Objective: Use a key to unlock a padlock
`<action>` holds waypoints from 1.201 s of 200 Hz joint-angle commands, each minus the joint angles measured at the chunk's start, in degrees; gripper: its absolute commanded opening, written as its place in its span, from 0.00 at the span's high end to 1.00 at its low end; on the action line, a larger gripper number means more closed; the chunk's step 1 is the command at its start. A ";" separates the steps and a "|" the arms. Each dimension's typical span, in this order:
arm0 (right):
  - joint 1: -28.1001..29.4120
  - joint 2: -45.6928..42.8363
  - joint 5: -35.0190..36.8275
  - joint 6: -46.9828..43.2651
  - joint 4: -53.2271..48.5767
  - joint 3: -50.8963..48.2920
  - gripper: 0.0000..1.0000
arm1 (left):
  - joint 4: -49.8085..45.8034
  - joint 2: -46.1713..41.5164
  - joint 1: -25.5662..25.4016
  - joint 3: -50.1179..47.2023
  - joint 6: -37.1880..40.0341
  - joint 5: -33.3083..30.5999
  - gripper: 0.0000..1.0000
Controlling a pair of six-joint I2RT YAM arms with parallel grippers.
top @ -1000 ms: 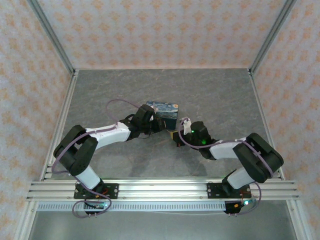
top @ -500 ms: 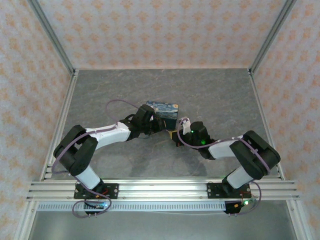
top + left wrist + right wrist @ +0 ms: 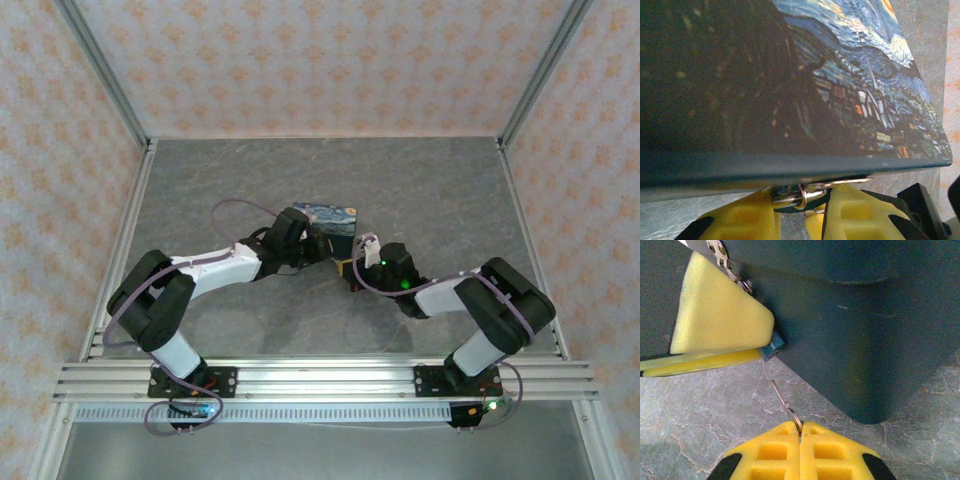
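No writing, number, label or brand being read anywhere, painted tin (image 3: 335,218) in the middle of the scene being covered in swirling blue-and-yellow artwork, unlettered

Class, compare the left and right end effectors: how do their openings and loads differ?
Opening: the left end effector stands slightly apart, the right end effector fully shut. Load: left clamps the small blue padlock, right pinches a thin metal key. Both are yellow-padded.
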 commanded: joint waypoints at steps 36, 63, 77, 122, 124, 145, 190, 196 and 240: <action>0.22 0.67 1.13 0.62 4.42 1.36 1.00 | 0.45 -0.88 0.30 2.16 -0.88 0.53 0.77; 0.22 0.58 1.87 0.90 5.10 1.06 1.00 | 0.44 -0.89 0.27 2.24 -0.92 0.62 0.77; 0.22 0.67 2.09 1.01 5.22 0.96 1.00 | 0.28 -0.89 0.26 2.32 -1.05 0.65 0.77; 0.22 0.91 2.77 1.17 5.48 1.17 1.00 | 0.17 -0.98 0.26 2.42 -1.04 0.78 0.77; 0.22 0.92 2.73 1.15 5.48 1.20 1.00 | 0.18 -0.96 0.26 2.42 -1.08 0.76 0.77; 0.22 1.23 2.38 1.25 5.65 1.42 1.00 | 0.10 -0.91 0.27 2.50 -1.10 0.78 0.77; 0.22 1.68 1.67 1.17 5.83 1.82 1.00 | -0.17 -0.75 0.18 2.81 -1.10 1.02 0.77; 0.22 1.78 1.57 1.21 5.83 1.91 1.00 | -0.17 -0.68 0.18 2.81 -1.10 1.02 0.77; 0.22 1.86 1.91 1.55 6.69 2.00 1.00 | -0.43 -0.62 0.07 3.02 -1.01 0.94 0.77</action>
